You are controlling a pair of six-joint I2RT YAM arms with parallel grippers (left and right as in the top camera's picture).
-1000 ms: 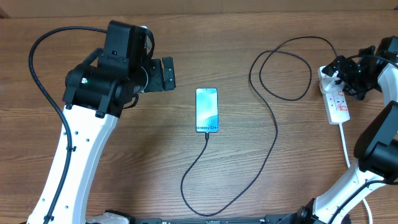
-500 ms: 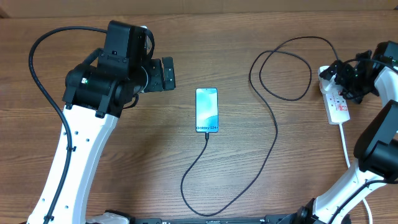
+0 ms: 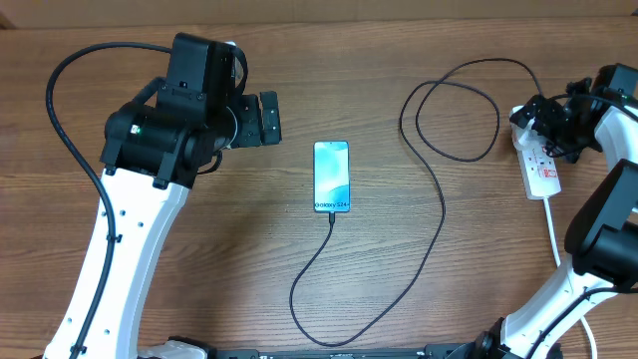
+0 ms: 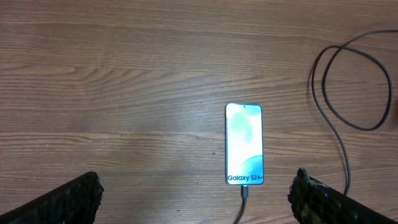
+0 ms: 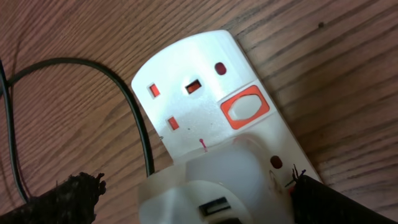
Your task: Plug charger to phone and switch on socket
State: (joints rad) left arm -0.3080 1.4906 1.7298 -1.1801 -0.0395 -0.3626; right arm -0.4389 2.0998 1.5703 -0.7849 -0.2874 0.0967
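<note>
Where phone point(image 3: 331, 177) lies: long axis near-far, bottom edge near.
Socket point(image 3: 539, 165): long axis near-far.
Left tool point(image 4: 196, 185): spread wide.
Right tool point(image 5: 196, 186): spread above socket.

Surface point(image 3: 219, 249): brown wood grain, carrying a phone, a cable and a power strip.
Phone point(image 3: 331, 177) lies flat and face up near the centre, screen lit. Charger point(image 3: 442, 214), a thin black cable, meets the phone's near short edge and sweeps toward the front edge. It then climbs the right half and crosses itself in a loop at the far side beside the socket point(image 3: 539, 165). The socket lies at the right edge, well apart from the phone. Its white cord point(image 3: 554, 234) trails toward the front.
</note>
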